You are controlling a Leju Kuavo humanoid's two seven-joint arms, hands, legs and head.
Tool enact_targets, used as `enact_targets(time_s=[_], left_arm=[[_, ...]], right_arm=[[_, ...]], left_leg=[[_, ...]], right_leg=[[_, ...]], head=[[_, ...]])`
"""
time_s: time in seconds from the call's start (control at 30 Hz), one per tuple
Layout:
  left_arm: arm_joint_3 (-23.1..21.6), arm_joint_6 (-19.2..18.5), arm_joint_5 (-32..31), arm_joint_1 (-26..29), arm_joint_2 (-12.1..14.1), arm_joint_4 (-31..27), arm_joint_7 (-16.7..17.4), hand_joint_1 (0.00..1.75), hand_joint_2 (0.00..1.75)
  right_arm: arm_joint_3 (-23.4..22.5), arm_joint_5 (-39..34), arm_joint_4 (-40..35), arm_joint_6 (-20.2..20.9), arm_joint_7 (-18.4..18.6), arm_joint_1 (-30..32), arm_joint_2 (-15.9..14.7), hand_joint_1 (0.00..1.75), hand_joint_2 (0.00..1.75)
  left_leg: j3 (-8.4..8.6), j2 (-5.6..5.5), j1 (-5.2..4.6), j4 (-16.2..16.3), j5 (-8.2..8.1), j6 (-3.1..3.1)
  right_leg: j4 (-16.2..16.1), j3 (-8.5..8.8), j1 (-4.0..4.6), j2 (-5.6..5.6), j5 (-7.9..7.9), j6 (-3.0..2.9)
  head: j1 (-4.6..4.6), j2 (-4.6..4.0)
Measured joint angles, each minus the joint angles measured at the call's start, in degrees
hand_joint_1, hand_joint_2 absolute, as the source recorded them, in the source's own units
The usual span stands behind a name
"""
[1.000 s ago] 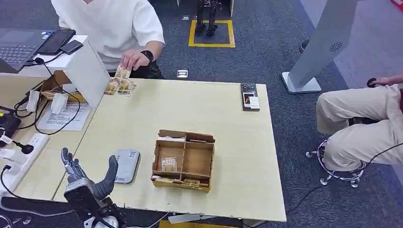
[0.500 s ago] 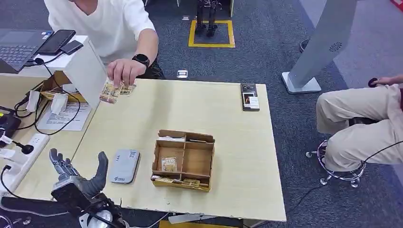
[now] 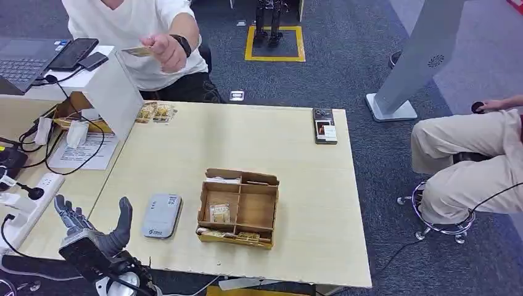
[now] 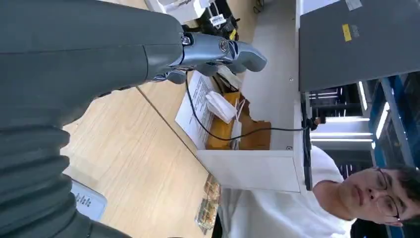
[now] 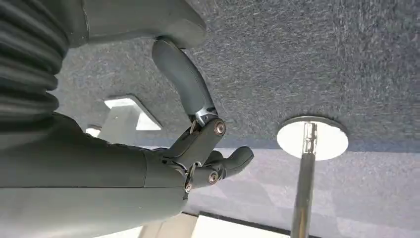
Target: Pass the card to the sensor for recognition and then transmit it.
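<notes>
1. Card (image 3: 137, 52) handling has not yet begun on the robot's side: nothing is held by the left robot hand (image 3: 92, 231), which is raised at the near left corner of the bench (image 3: 308, 203) with thumb and fingers spread apart.
2. Just beside that robot hand, toward the bench middle, the grey sensor (image 3: 161, 215) lies flat; nothing is seen presented to it, so recognition is judged still to be done.
3. Beyond the sensor, a partitioned cardboard box (image 3: 238, 208) is seen, with small items in its compartments.
4. Far across the bench from the left robot hand, the card is held up in a person's hand (image 3: 165, 47), well apart from the robot.
5. The right robot hand (image 5: 198, 148) hangs over the carpet with fingers curled and nothing in them.
6. Taking, scanning and handing on all appear to remain.
</notes>
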Motion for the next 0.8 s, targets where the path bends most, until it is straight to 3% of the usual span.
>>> enact_targets(time_s=[0.37, 0.43, 0.53, 0.63, 0.8], left_arm=[[0.4, 0.0, -0.5, 0.0, 0.0, 0.0, 0.1, 0.0, 1.75], [0.4, 0.0, -0.7, 0.0, 0.0, 0.2, 0.2, 0.0, 1.75], [0.4, 0.0, -1.1, -0.1, 0.0, 0.7, 0.4, 0.0, 1.75], [0.4, 0.0, -1.2, -0.2, 0.0, 1.0, 0.6, 0.0, 1.75], [0.4, 0.0, -1.1, -0.2, 0.0, 1.2, 0.7, 0.0, 1.75]], right_arm=[[3.3, 2.0, 0.4, 0.0, 2.0, 0.1, -0.2, 0.0, 1.75], [7.0, 2.1, 0.4, 0.0, 5.6, 0.6, -0.4, 0.0, 1.75], [17.7, 2.1, 0.4, 0.0, 11.8, 2.0, -1.2, 0.0, 1.75], [26.3, 2.1, 0.4, 0.0, 13.6, 2.6, -1.9, 0.0, 1.75], [33.1, 2.0, 0.4, 0.0, 14.0, 3.2, -2.7, 0.0, 1.75]], left_leg=[[0.0, 0.01, 0.0, 0.0, 0.0, 0.0], [0.0, 0.0, 0.0, 0.0, 0.0, 0.0], [0.01, 0.02, 0.0, 0.0, 0.0, 0.0], [0.02, 0.03, 0.0, 0.0, 0.0, 0.0], [0.02, 0.02, 0.0, 0.0, 0.0, 0.0]], right_leg=[[0.0, 0.0, 0.0, 0.01, 0.0, 0.0], [0.0, 0.0, 0.0, 0.0, 0.0, 0.0], [0.0, 0.0, 0.0, 0.03, 0.01, 0.0], [0.0, -0.01, 0.0, 0.03, 0.01, 0.0], [0.0, -0.01, 0.0, 0.02, 0.01, 0.0]], head=[[0.0, 0.02], [0.02, 0.0], [0.0, 0.02], [0.0, 0.0], [0.0, 0.0]])
